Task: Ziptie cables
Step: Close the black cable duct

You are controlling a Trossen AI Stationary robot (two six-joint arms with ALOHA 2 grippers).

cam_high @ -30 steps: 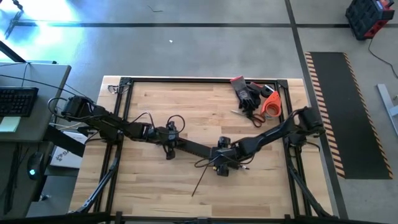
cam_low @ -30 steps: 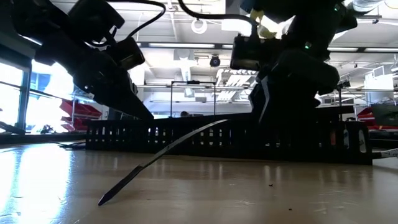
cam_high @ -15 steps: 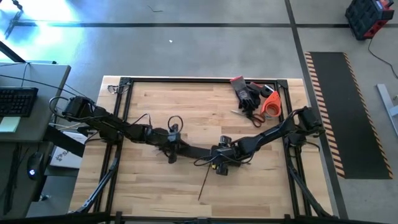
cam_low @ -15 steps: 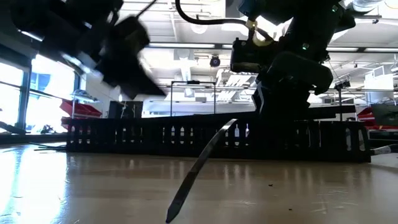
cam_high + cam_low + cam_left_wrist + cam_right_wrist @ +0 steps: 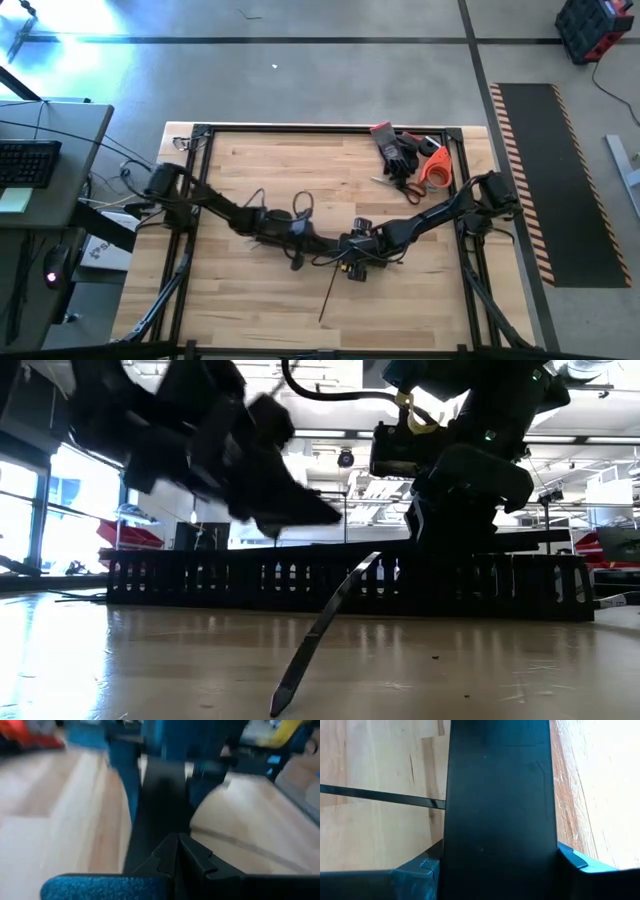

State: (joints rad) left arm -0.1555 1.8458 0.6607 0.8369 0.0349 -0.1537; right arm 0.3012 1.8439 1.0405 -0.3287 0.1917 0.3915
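The left wrist view is smeared by motion blur, leaving only the left gripper [image 5: 178,851] readable. In the right wrist view a broad black duct [image 5: 500,805] hides the middle of the tabletop [image 5: 375,765] and cuts off a thin black strip [image 5: 380,796].

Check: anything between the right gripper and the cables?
Yes. The right gripper is closed on the black slotted duct, which fills the space between its fingers and blocks the right wrist view. I cannot make out the cables in any view. The left gripper, shut, hovers alongside.
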